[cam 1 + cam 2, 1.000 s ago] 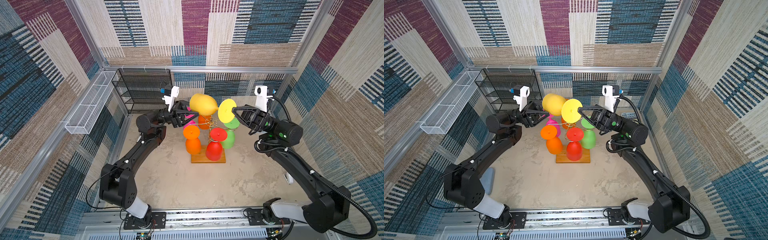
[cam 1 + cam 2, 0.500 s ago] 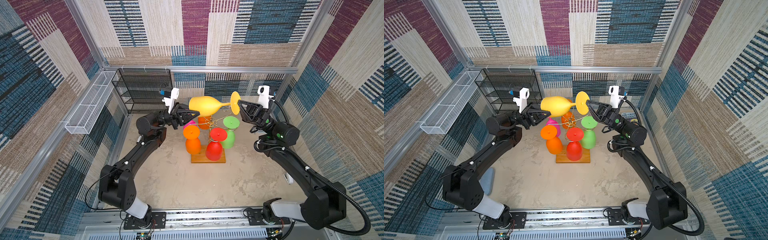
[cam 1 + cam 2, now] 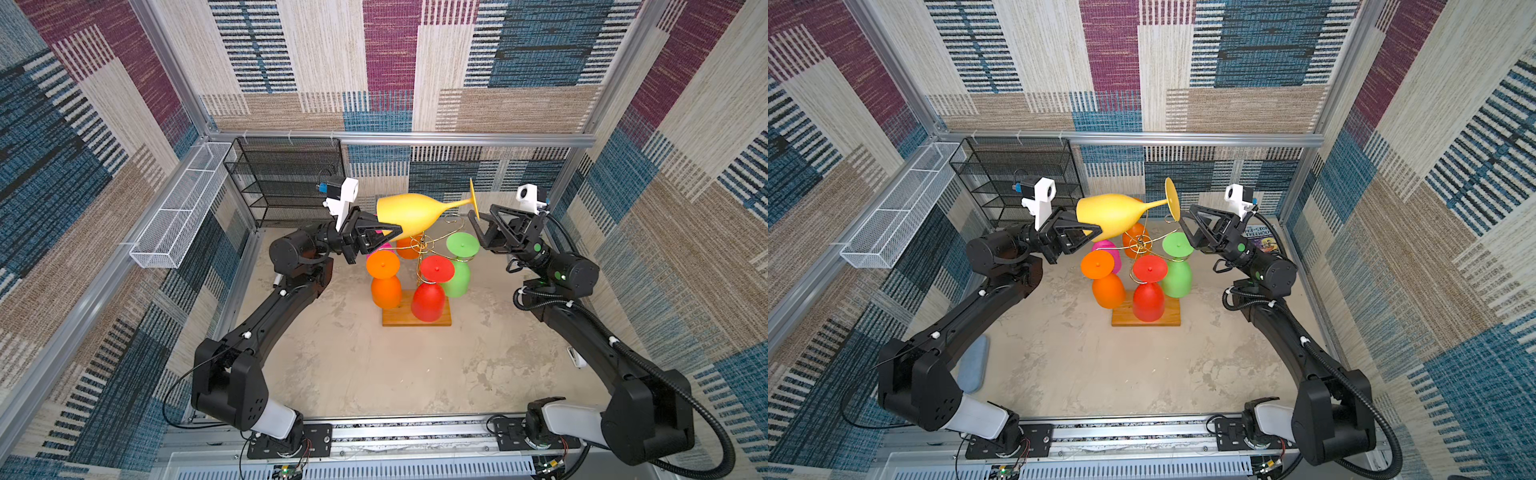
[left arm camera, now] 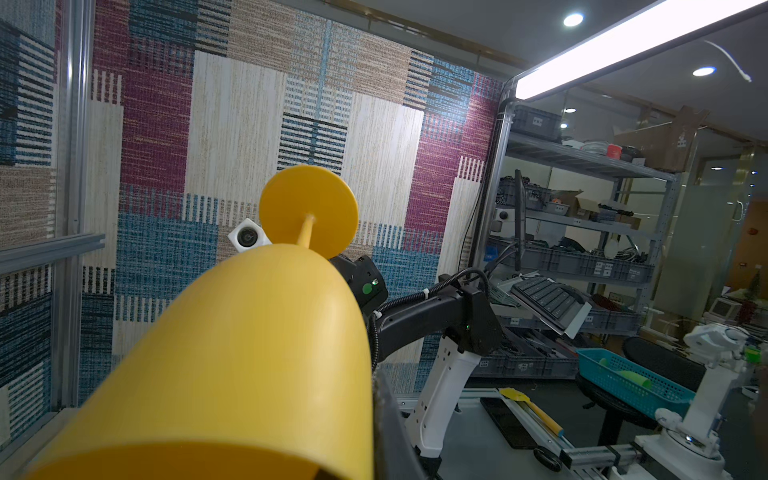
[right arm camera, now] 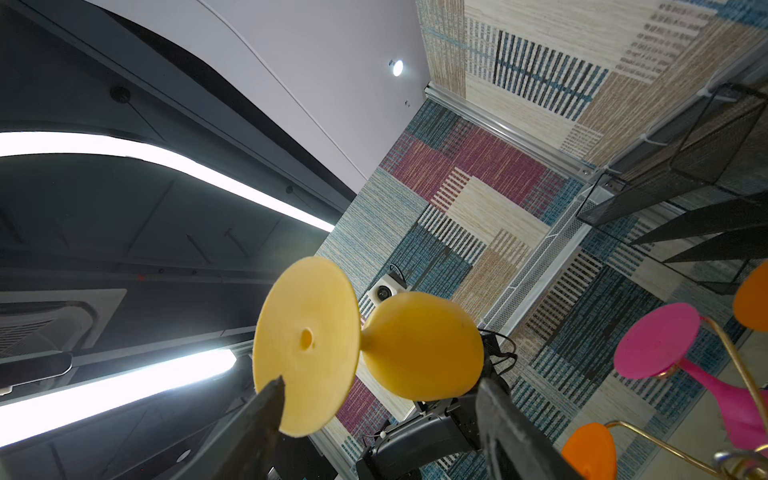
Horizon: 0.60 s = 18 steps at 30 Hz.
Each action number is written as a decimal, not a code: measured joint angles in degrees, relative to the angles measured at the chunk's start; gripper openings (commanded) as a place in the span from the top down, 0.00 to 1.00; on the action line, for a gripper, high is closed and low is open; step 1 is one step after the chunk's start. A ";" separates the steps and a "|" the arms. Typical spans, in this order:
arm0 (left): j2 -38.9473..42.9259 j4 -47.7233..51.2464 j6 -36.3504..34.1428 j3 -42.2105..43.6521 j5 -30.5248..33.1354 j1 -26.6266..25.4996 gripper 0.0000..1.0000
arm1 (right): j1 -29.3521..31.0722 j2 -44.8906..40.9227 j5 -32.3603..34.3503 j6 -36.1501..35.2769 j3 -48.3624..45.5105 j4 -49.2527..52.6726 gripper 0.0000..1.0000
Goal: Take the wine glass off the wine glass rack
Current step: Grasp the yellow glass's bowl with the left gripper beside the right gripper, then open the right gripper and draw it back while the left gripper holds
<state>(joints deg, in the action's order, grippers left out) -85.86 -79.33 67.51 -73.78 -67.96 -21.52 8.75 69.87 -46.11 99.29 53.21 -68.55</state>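
A: What is held, and how is it shaped?
B: A smooth, matte yellow wine glass is clamped by the mouth of its bowl in the left gripper, above the thin gold wire rack.
A: How is it laid?
B: Its long axis is kept nearly level. The rounded bowl is turned left, and the flat round foot is turned toward the right gripper, whose jaws are spread with nothing grasped.

A robotics lab: metal shelves of grey bins, a keyboard and a spare white robot arm outside the carpet-walled cell.
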 measured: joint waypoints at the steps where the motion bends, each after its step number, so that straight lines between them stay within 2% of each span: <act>1: 0.24 0.00 0.02 -0.33 -0.17 -0.04 1.00 | -1.03 -2.03 0.02 -2.64 0.13 3.34 0.21; 5: 0.50 0.07 0.37 -2.60 -1.62 -0.39 1.00 | -2.99 -9.29 2.82 -19.76 6.73 27.56 0.19; 9: 0.70 0.28 1.57 -4.46 -3.43 -0.74 1.00 | -3.15 -14.51 13.62 -41.88 15.28 52.72 0.19; 13: 1.14 3.04 1.18 -4.92 -4.48 -0.90 1.00 | -3.21 -17.16 23.47 -55.15 16.41 67.23 0.19; 16: 2.73 12.81 -4.92 -5.07 -4.13 -1.07 1.00 | -3.26 -17.90 28.00 -60.63 15.61 74.07 0.19; 18: 5.09 28.59 -16.17 -6.91 -2.12 -2.14 1.00 | -3.26 -18.12 29.70 -62.82 15.08 76.81 0.19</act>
<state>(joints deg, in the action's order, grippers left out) -80.77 -50.74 51.33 -80.68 -70.08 -23.66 5.50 51.75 -16.40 36.47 68.29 8.25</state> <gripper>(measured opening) 0.074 0.812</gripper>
